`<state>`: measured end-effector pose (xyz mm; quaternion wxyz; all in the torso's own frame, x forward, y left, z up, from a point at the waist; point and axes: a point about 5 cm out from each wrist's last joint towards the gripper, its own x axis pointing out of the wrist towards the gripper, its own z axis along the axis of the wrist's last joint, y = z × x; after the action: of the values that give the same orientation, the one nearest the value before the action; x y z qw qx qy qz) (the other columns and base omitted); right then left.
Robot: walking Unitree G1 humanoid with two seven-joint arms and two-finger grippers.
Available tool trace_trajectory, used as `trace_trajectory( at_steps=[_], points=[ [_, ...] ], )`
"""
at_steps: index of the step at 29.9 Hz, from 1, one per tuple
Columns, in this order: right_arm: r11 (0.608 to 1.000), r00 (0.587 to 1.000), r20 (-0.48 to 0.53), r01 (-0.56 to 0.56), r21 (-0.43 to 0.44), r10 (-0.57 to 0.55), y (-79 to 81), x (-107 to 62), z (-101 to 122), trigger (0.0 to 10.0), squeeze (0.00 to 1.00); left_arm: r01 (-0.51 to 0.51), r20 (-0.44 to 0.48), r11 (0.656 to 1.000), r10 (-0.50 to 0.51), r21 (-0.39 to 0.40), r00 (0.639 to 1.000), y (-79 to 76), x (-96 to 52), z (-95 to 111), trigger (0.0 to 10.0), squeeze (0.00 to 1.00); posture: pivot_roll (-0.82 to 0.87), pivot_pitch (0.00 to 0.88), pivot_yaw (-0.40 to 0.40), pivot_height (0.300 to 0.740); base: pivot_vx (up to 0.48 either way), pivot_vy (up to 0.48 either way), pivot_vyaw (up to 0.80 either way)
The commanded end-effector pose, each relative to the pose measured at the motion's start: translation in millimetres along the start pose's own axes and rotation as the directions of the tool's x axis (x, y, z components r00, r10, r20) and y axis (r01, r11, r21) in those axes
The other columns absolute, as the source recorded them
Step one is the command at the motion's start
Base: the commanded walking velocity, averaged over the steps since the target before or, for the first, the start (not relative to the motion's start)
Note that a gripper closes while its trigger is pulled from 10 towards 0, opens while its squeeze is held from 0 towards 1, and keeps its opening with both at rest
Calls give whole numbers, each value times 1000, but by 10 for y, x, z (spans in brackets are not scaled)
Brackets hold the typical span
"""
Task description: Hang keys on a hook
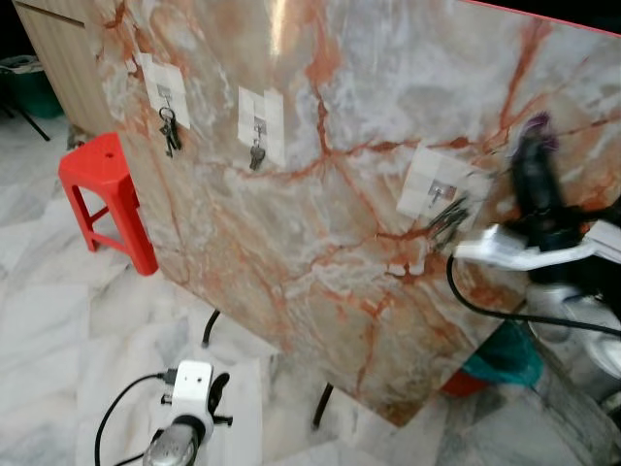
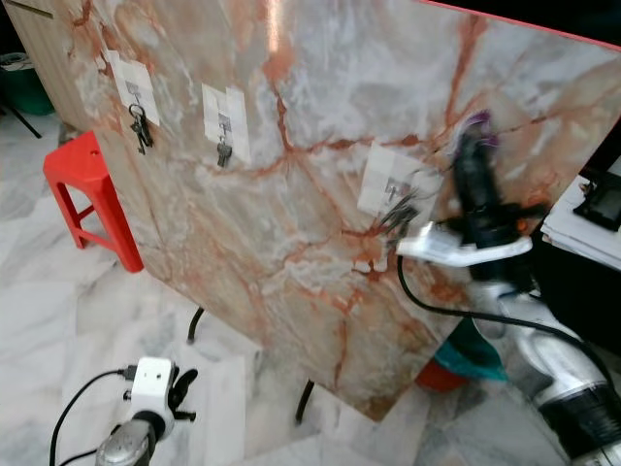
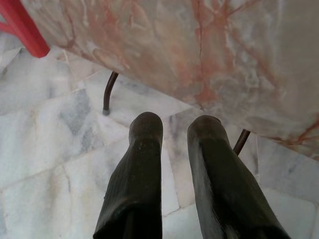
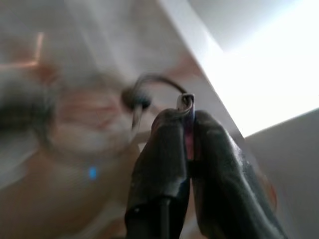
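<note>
- Left gripper, two long black fingers on a silver arm: hangs idle low over the pale veined marble floor; fingers slightly parted, holding nothing.
- Dark metal legs under the lower edge of the panel, resting on the floor.
- Red plastic stool: stands on the floor just beside the panel's left edge.
- Large leaning panel of pink-and-grey marble pattern with orange veins: carries three white adhesive hook pads along its upper part.
- Right gripper, black fingers on a silver arm with a white wrist camera block: raised against the panel near its right edge, just beside the right-hand pad. In the right wrist view the fingers are clenched on a thin metal piece with a pinkish edge, seemingly part of the key ring; motion blur hides detail.
- Bunch of dark metal keys: dangling at the right-hand hook pad; whether the ring sits on the hook cannot be told.
- Middle pad with a small dark key: already hung.
- Left pad, near the upper left corner, with a dark key bunch: already hung.
- Progress, as judged: late stage; remaining is to seat the ring, let go and withdraw.
</note>
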<state>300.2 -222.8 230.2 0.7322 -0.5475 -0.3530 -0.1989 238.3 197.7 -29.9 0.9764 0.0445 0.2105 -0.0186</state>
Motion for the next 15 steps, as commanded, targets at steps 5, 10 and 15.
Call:
trace_trajectory(
  at_steps=[5,10,15],
  points=[
    [694,871,-379,62,717,313,153,-188,-292,10000,0,4,-19,1000,-4,-6,1000,-26,-13,-44,10000,0,45,52,-104,740,0,0,0],
    [533,874,-307,66,844,378,200,-238,-169,10000,0,2,-17,1000,-2,-5,1000,-20,-13,-40,10000,0,54,56,-107,740,0,0,0],
    [407,901,-301,159,900,313,63,-194,-150,10000,0,-1,-16,1000,1,-5,1000,4,-30,-54,10000,0,53,58,-103,740,0,0,0]
  ],
)
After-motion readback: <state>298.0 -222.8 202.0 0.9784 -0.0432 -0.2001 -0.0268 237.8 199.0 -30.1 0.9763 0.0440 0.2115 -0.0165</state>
